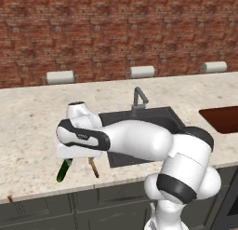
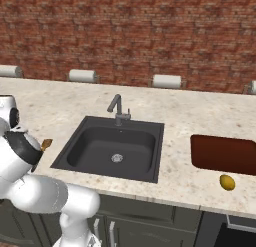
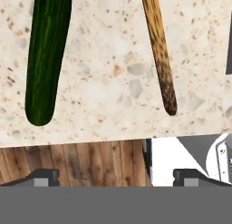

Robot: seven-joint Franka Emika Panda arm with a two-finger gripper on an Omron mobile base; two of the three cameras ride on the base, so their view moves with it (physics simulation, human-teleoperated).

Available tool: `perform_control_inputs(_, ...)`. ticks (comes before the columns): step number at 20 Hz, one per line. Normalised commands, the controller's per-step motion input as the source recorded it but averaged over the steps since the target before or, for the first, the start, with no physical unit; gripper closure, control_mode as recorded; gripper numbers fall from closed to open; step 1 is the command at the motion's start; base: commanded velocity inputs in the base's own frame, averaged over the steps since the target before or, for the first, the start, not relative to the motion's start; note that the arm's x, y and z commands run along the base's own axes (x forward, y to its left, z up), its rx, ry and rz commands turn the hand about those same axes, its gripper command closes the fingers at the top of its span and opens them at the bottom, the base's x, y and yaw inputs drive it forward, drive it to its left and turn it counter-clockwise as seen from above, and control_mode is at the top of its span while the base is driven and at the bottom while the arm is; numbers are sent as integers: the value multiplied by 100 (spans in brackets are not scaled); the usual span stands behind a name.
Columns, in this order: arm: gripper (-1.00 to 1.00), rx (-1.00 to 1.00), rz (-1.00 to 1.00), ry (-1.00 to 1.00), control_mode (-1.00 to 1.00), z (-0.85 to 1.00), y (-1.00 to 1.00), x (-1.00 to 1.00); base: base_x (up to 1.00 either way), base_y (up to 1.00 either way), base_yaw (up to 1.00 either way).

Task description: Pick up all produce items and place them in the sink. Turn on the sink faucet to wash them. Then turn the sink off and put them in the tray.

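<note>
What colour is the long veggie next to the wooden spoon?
The cucumber is dark green with faint lighter streaks, seen best in the hand view.

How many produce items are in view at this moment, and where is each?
2. The cucumber lies on the counter left of the sink, beside the wooden spoon; the yellow piece sits in front of the tray.

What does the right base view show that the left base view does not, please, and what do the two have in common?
The right base view alone shows the small yellow piece on the counter in front of the tray, and the sink's silver drain. The left base view alone shows the cucumber lying beside the wooden spoon, left of the sink. Both show the sink, faucet, tray and brick wall.
</note>
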Motion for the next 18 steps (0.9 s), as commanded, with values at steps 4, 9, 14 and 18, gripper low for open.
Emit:
perform_control_inputs(4, -100, 0, -2, -5, -100, -36, 48, 44, 0, 0, 0)
perform_control_inputs(9, -100, 0, -4, -7, -100, -27, 31, 47, 0, 0, 0)
perform_control_inputs(14, -100, 0, -4, -5, -100, -35, 9, 28, 0, 0, 0)
perform_control_inputs(18, -100, 0, -4, -6, -100, -28, 10, 26, 0, 0, 0)
